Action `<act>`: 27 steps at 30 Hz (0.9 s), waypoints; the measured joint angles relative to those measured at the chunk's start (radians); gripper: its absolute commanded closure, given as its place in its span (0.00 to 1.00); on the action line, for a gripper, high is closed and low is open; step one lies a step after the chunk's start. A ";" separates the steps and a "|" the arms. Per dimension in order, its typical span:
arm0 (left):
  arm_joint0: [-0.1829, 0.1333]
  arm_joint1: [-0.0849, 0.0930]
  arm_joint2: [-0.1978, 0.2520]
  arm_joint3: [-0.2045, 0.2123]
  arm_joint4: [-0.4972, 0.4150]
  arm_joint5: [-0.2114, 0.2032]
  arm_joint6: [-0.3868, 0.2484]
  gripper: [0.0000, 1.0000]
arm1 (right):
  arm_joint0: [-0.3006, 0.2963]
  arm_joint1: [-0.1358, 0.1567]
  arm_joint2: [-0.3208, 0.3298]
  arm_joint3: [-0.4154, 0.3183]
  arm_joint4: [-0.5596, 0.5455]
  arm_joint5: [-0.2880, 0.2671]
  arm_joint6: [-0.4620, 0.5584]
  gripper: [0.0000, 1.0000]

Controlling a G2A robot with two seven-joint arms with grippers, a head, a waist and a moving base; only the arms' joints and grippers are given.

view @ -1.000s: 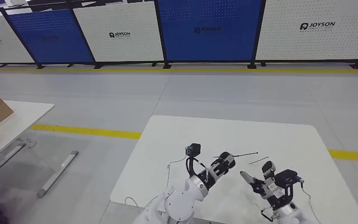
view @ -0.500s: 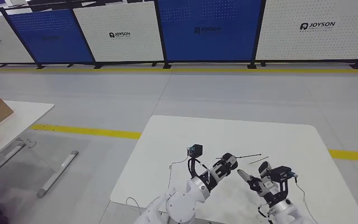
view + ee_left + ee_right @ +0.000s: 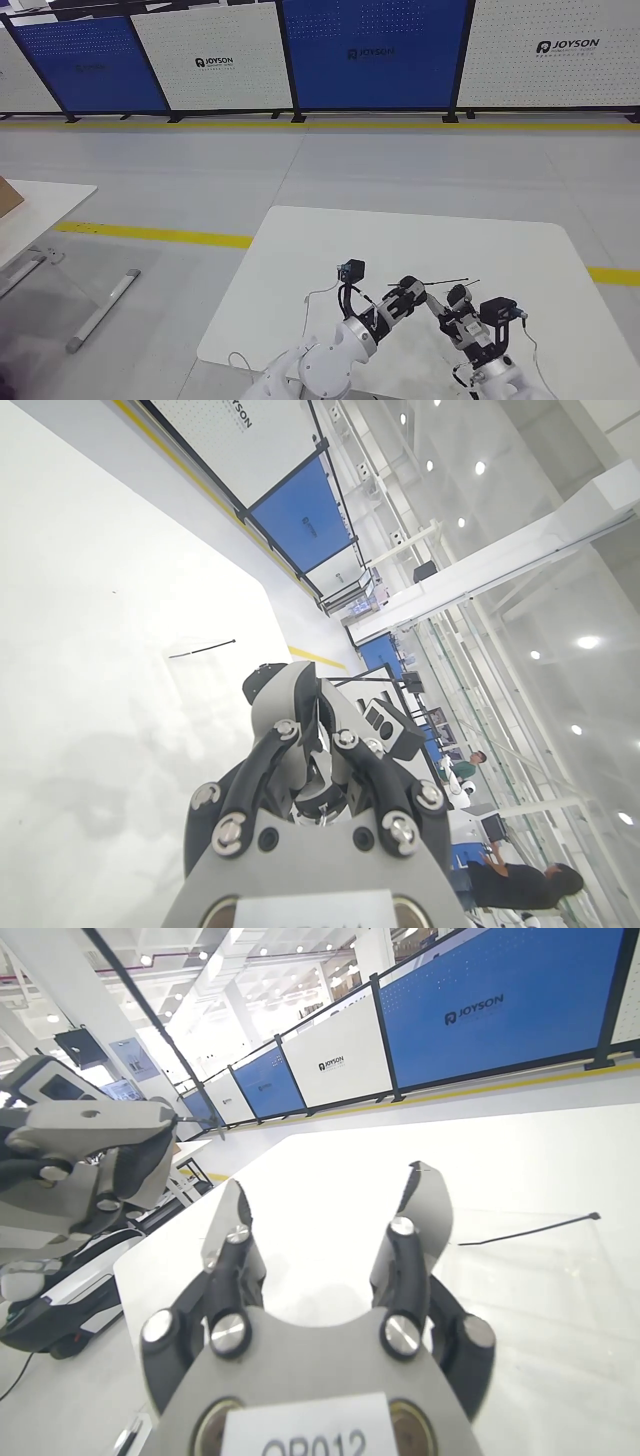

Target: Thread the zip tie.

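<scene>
Left pincer [image 3: 167, 1123] pinches thin black plastic zip tie [image 3: 157, 1028] aloft, likely offering it to spread right pincer [image 3: 327, 1183], three o'clock.

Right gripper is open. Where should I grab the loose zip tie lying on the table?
Probably mid-strap of the loose zip tie, straight down from above, right gripper straddling it crosswise: it lies flat and thin on the table, and both ends stay free.

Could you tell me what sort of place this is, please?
Probably a factory or lab hall: blue and white partition panels, a yellow floor line, and a high, lamp-lit ceiling.
</scene>
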 measured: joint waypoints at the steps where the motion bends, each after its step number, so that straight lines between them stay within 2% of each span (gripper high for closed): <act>1: 0.001 0.000 0.000 -0.001 0.000 -0.001 0.000 1.00 | -0.001 -0.001 0.000 0.000 0.000 -0.004 0.002 0.64; 4: 0.004 0.001 -0.001 -0.004 -0.004 -0.006 -0.001 1.00 | -0.002 -0.004 0.001 -0.001 0.014 -0.040 0.016 0.61; 8: 0.004 0.002 0.000 -0.007 -0.021 -0.008 -0.017 1.00 | -0.003 -0.005 0.017 -0.003 0.060 -0.104 0.045 0.64; 11: 0.002 0.003 -0.003 -0.008 -0.042 -0.010 -0.032 1.00 | -0.005 -0.005 0.030 -0.007 0.078 -0.132 0.058 0.65; 16: 0.001 0.004 -0.007 -0.009 -0.059 -0.009 -0.044 1.00 | -0.012 -0.006 0.039 -0.024 0.080 -0.134 0.065 0.68; 20: -0.001 0.003 -0.007 -0.007 -0.069 0.000 -0.036 1.00 | -0.017 -0.005 0.040 -0.036 0.077 -0.134 0.068 0.66; 27: -0.016 0.000 -0.008 0.006 -0.131 0.018 -0.042 1.00 | -0.021 -0.002 0.037 -0.046 0.083 -0.134 0.059 0.67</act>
